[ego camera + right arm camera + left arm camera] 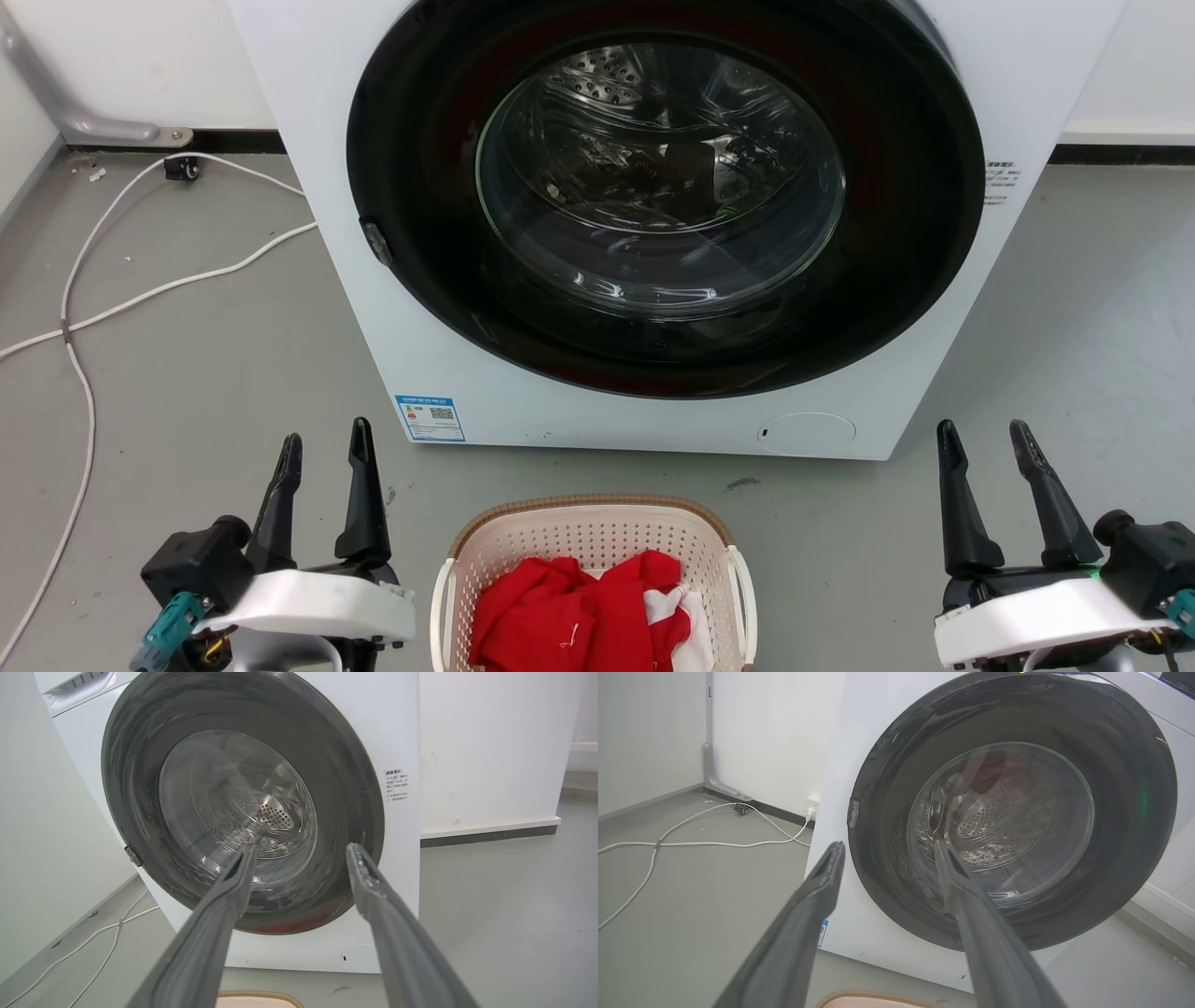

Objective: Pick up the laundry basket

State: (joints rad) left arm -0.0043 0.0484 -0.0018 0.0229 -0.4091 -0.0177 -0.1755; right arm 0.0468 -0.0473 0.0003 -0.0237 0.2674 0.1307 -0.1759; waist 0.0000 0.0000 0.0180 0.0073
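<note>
The laundry basket (pixel 523 537) sits on the floor at the bottom centre of the head view, cream with perforated walls, a brown rim and white side handles. Red and white clothes (pixel 583 611) lie inside it. A sliver of its brown rim shows at the bottom edge of the left wrist view (pixel 873 998) and the right wrist view (pixel 259 996). My left gripper (pixel 327 448) is open, left of the basket and apart from it. My right gripper (pixel 985 443) is open too, well to the basket's right. Both hold nothing.
A white front-loading washing machine (pixel 485 392) with a shut round glass door (pixel 658 187) stands just behind the basket. White cables (pixel 84 308) trail over the grey floor at the left. Walls with dark skirting close the back.
</note>
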